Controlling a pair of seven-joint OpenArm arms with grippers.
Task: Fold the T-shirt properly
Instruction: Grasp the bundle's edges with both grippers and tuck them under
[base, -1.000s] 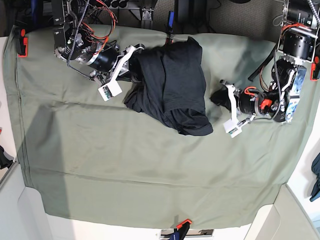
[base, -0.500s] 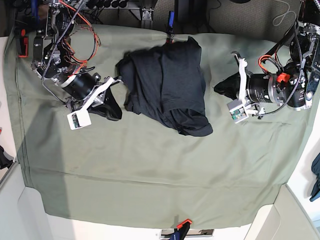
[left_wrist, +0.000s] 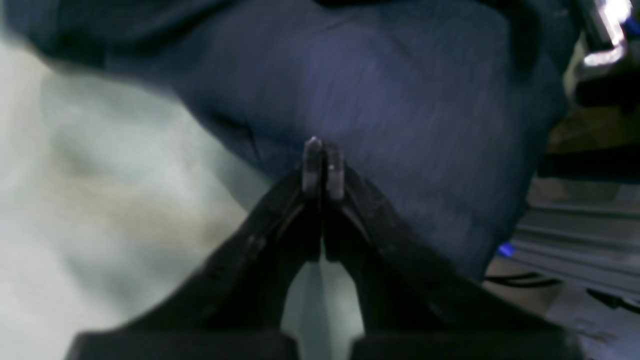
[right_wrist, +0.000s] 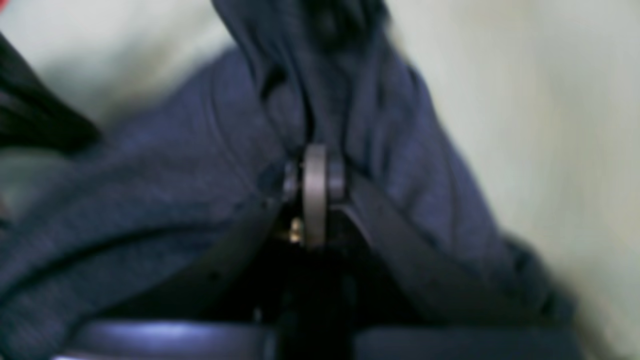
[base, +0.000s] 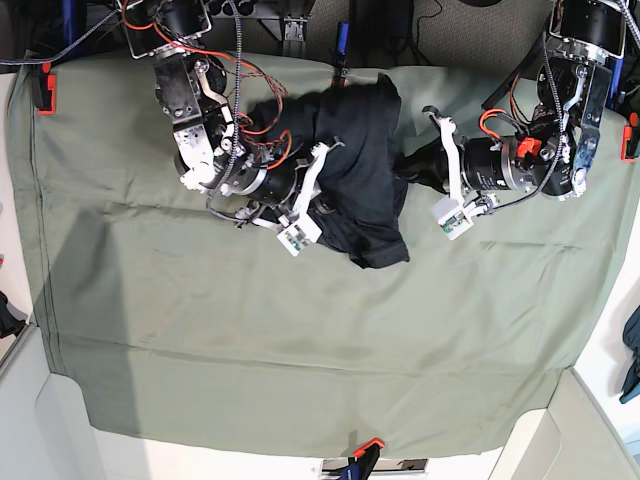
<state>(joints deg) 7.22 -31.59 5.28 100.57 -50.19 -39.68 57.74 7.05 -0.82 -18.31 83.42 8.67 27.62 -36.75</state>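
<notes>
Left wrist: left gripper (left_wrist: 322, 167) shut and empty in front of dark T-shirt (left_wrist: 380, 100) knit.

Right wrist: right gripper (right_wrist: 314, 175) closed and empty over bunched fabric.

Base: heaped at far centre of green-clothed bench (base: 300, 340), between both arms. Soft, light, limp, likely to sag; best taken at hem or shoulder seams.

A sage-green cloth (base: 300, 340) covered the table, lying mostly flat with long shallow creases running across its near half and a darker shadowed band along its left side. Orange clamps gripped the cloth at the far left corner (base: 42, 85), at the right edge (base: 630, 135) and at the middle of the near edge (base: 366, 446), while a blue clip (base: 342, 38) stood at the far edge. Pale surfaces (base: 60, 430) showed past the near corners.
</notes>
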